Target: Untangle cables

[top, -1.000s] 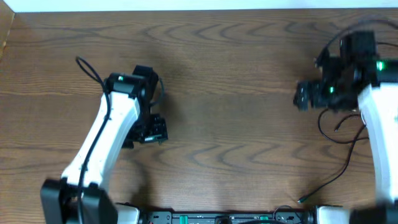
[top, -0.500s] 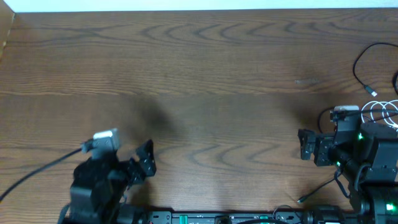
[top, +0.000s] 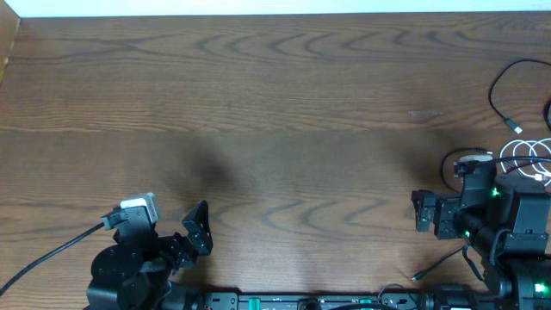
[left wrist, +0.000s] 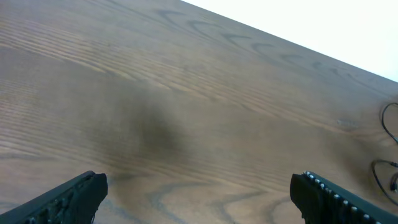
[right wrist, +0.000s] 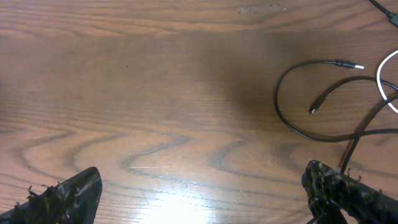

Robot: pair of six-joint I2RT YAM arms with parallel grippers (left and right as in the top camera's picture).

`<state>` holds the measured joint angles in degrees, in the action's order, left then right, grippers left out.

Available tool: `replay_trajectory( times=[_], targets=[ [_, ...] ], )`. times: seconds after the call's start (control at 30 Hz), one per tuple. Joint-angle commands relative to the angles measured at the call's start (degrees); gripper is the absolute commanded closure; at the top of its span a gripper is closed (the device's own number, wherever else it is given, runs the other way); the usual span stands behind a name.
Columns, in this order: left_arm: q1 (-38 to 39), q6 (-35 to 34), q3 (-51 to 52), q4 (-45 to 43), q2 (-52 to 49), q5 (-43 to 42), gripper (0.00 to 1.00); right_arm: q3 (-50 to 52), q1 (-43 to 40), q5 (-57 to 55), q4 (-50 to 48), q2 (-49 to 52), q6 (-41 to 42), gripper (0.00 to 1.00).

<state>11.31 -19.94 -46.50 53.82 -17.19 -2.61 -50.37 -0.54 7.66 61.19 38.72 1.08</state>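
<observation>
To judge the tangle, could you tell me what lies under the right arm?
White cable loops and black cables run beneath the arm; their crossings there are hidden.

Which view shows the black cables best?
Right wrist: the black cables lie mostly unobstructed, loop and plug ends clear. Overhead shows them small, partly under the right arm. Left wrist catches only slivers.
</observation>
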Motion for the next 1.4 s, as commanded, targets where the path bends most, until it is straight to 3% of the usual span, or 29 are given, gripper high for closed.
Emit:
replay_trajectory(
  times=[0.0, 0.53, 0.63, 1.37],
  targets=[
    [-0.09, -0.68, 0.26, 0.11, 0.09, 0.72, 0.01, 0.42, 0.22, -0.24, 0.15, -0.15, 0.79, 0.01],
    [-0.09, -0.68, 0.26, 0.11, 0.09, 0.72, 0.01, 0.46, 0.22, -2.19, 1.29, -1.57, -0.13, 0.01],
    [-0.09, -0.68, 0.26, 0.13, 0.09, 0.72, 0.01, 1.05, 0.22, -2.16, -2.25, -4.15, -1.64, 0.01],
    [-0.09, -0.68, 0.26, 0.11, 0.09, 0.72, 0.01, 42.23, 4.02, -1.6, -68.7, -32.44, -2.01, 0.01]
  ],
)
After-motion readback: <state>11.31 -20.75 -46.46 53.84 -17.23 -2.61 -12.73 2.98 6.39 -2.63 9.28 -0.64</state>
